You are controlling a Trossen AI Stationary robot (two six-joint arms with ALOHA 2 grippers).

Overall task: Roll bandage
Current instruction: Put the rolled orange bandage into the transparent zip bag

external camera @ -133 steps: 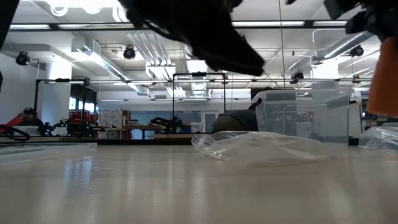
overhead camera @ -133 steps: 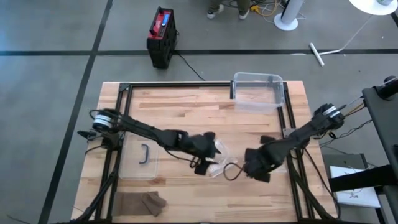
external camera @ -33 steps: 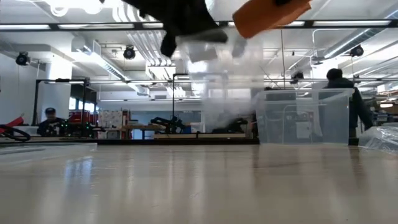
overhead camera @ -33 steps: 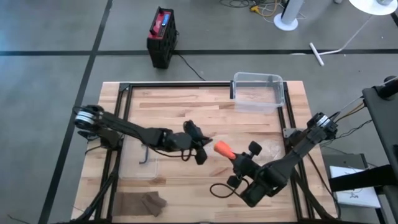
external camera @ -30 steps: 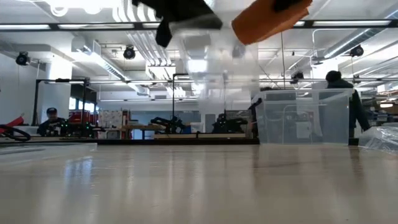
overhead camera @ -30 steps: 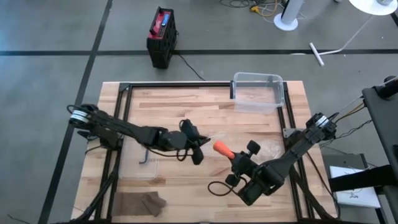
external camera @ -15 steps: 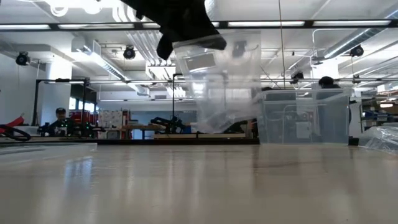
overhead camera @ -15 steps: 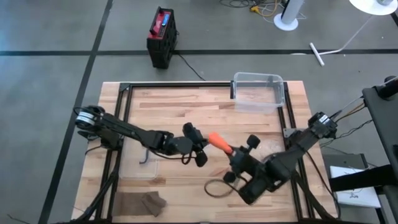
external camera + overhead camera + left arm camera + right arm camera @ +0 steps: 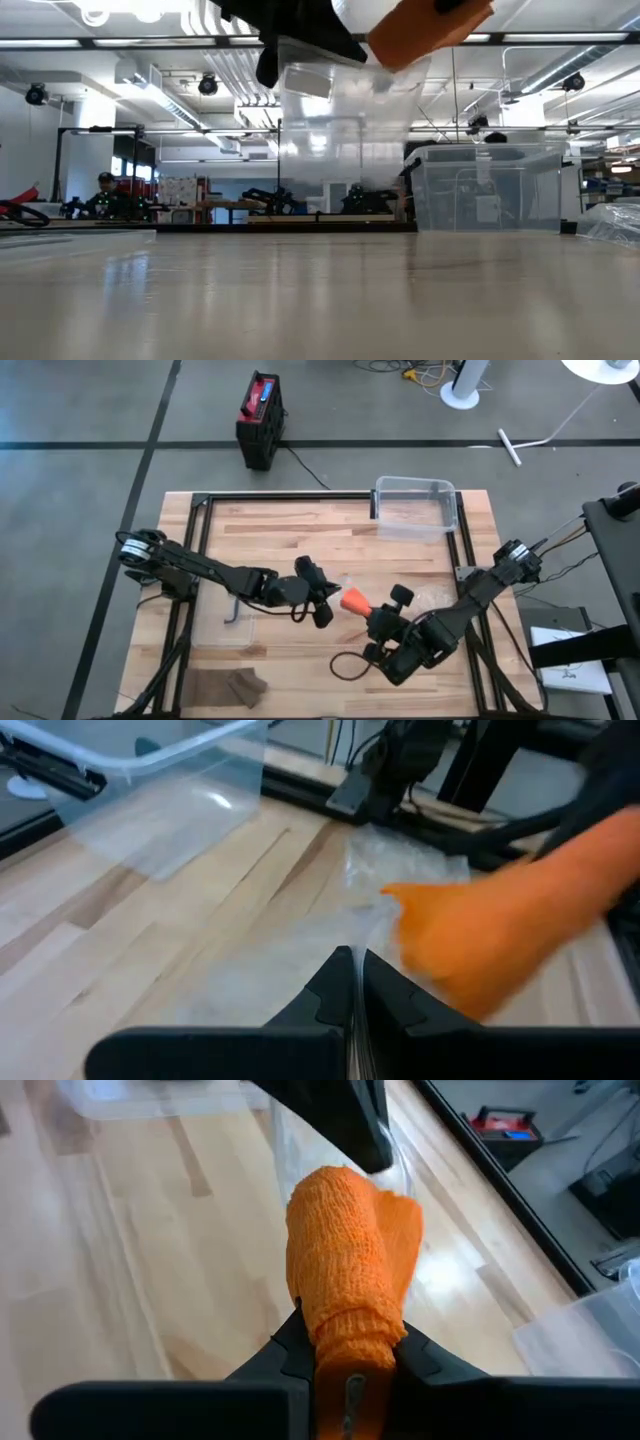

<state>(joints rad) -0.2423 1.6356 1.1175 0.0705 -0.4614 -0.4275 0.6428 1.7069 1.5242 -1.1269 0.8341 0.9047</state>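
Observation:
An orange bandage roll (image 9: 353,600) is in the air over the table's middle, with my right gripper (image 9: 368,612) shut on it. Just to its left my left gripper (image 9: 322,605) is shut on a clear plastic bag (image 9: 340,130), which hangs below it above the tabletop. In the right wrist view the roll (image 9: 345,1270) points at the left gripper's dark fingers (image 9: 340,1115) and the bag beneath them. Whether the roll's free end is inside the bag's mouth, I cannot tell. My left gripper pinches the bag's upper edge (image 9: 352,935) between its two fingers, coming from the table's left and slanting down. The bag hangs slack below the fingers, clear of the table. My right gripper pinches the roll's near end (image 9: 345,1335) between its two fingers (image 9: 410,1355). The roll sticks out ahead along the fingers, toward the left gripper, lifted clear of the table.
A clear bin (image 9: 415,505) stands at the far right. A clear lid with a dark handle (image 9: 232,610) lies at the left, brown cloth (image 9: 228,685) at the near left. A second plastic bag (image 9: 435,598) lies at the right. A black cable loop (image 9: 345,665) hangs by the right arm.
My right gripper has carried the orange roll toward the far edge and the left gripper, then back, turning at the wrist. My left gripper has shut on the bag, which lay on the table, and lifted it into the air.

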